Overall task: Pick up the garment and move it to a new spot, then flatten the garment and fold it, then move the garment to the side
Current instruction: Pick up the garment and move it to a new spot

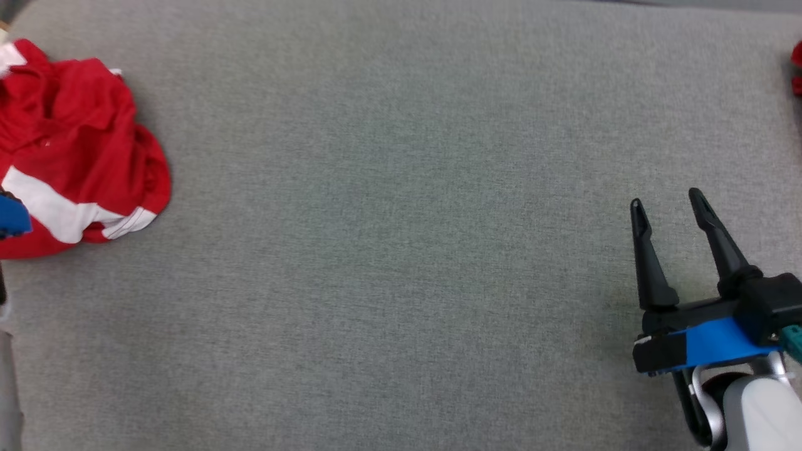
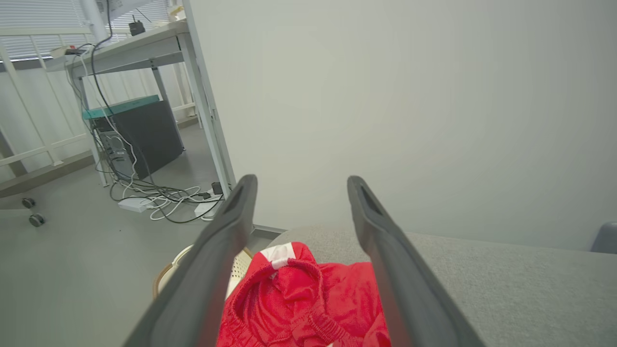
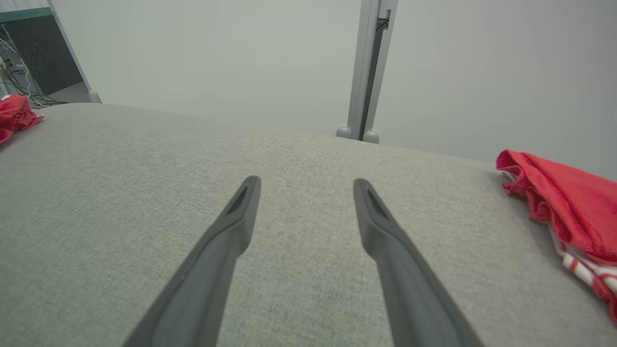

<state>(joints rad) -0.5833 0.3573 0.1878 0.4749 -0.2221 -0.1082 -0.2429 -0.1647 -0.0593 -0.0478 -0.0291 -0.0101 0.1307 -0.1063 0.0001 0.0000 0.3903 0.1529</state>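
A crumpled red garment (image 1: pixel 75 150) with a broad white band lies in soft, rumpled folds at the far left edge of a table (image 1: pixel 401 250) covered in grey, finely woven cloth. In the left wrist view the left gripper (image 2: pixel 302 182) hangs over the heap, its two long, matte dark fingers spread wide with nothing between them. A gathered, ribbed hem of the garment (image 2: pixel 308 299) shows in the gap below; whether the fingers touch the cloth cannot be told. Well apart, at the near right of the table, the right gripper (image 1: pixel 666 199) moves above bare cloth. Its tapered fingers are also parted and empty above a blue and black body. A second red cloth (image 3: pixel 569 202), frilled at the edge and striped white underneath, sits at the table's far right. Beyond the left end, tangled cables (image 2: pixel 144 197) lie on a smooth grey floor under a metal-legged desk (image 2: pixel 130 48).
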